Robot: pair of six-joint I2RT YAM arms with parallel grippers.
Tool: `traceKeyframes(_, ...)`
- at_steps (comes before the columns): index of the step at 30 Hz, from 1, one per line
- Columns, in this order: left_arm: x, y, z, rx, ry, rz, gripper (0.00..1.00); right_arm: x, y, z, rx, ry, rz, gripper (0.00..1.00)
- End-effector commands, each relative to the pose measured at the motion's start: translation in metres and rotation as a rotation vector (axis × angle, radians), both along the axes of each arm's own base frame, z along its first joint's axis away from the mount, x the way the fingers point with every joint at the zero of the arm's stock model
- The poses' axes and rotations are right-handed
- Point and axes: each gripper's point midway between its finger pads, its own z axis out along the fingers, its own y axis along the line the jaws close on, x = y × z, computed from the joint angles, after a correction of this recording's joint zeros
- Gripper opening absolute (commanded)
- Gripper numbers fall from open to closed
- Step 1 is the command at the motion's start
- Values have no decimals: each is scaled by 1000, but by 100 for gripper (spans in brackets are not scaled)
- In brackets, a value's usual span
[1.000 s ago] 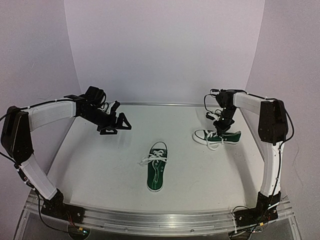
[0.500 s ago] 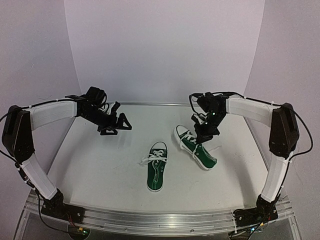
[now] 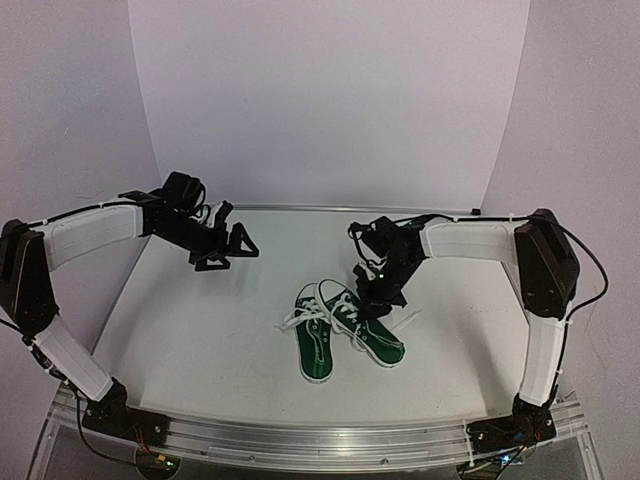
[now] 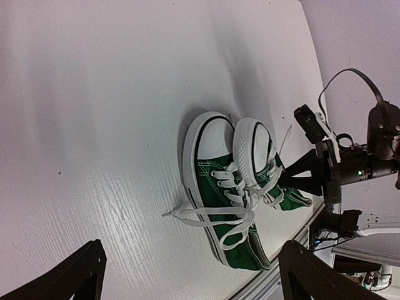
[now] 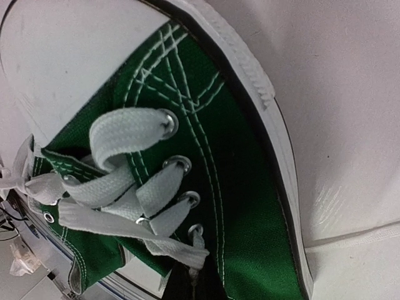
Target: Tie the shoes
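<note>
The shoes sit side by side in the middle of the table (image 3: pixel 200 330), toes to the far side and heels to the near rail. The left shoe (image 3: pixel 314 350) lies straight. The right shoe (image 3: pixel 372 338) is angled, its toe cap touching the left one's and its heel swung out towards the right arm. Both pairs of white laces (image 5: pixel 125 134) are untied; loose ends trail off the left shoe's left side and off the right shoe's right side.

The right gripper (image 3: pixel 374 297) is down on the right shoe, at its outer side by the lacing. Its jaws are closed tight on that shoe, with the tips meeting in a point against it in the left wrist view (image 4: pixel 284 185). The right wrist camera is pressed so near the green canvas (image 5: pixel 237 187) that I cannot tell whether a lace or the upper is pinched.

The left gripper (image 3: pixel 232 240) hovers above the table's far left part, well apart from both shoes. It is spread fully wide, fingers (image 4: pixel 69 278) with nothing between them
</note>
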Motion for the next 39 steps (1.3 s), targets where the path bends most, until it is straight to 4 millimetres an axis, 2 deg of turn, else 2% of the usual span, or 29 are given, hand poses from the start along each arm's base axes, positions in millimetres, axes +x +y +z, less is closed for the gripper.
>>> traceKeyframes(1, -6, 8, 19, -12, -50, 30, 100, 12, 29, 35, 119, -91, -49, 0)
traceKeyframes(6, -6, 8, 23, -16, -60, 35, 100, 26, -11, 62, 64, -167, -288, 0)
traceKeyframes(9, -4, 9, 27, -10, -71, 39, 100, 24, -26, 75, 60, -183, -390, 0)
traceKeyframes(11, -4, 10, 29, -9, -80, 39, 100, 20, -27, 72, 62, -167, -413, 0)
traceKeyframes(14, -5, 12, 33, -7, -91, 45, 100, 15, -19, 54, 36, -139, -383, 0)
traceKeyframes(16, -6, 13, 37, -2, -99, 47, 100, 12, -6, 40, 32, -117, -341, 0)
traceKeyframes(19, -6, 16, 41, 13, -107, 57, 100, 4, 16, 10, 11, -57, -281, 0)
traceKeyframes(21, -6, 18, 48, 12, -119, 63, 100, -2, 39, -1, 27, -32, -243, 0)
traceKeyframes(23, -7, 19, 56, 1, -133, 75, 100, -2, 67, 1, 81, -17, -225, 0)
traceKeyframes(29, -11, 25, 73, -8, -170, 101, 100, -11, 166, 23, 346, 62, -201, 0)
traceKeyframes(34, -15, 24, 71, -12, -122, 102, 100, -16, 239, 34, 480, 94, -161, 0)
traceKeyframes(37, -16, 25, 71, -13, -104, 112, 100, -4, 256, 37, 563, 105, -249, 0)
traceKeyframes(39, -18, 28, 74, -15, -112, 125, 100, 10, 247, 45, 574, 53, -316, 0)
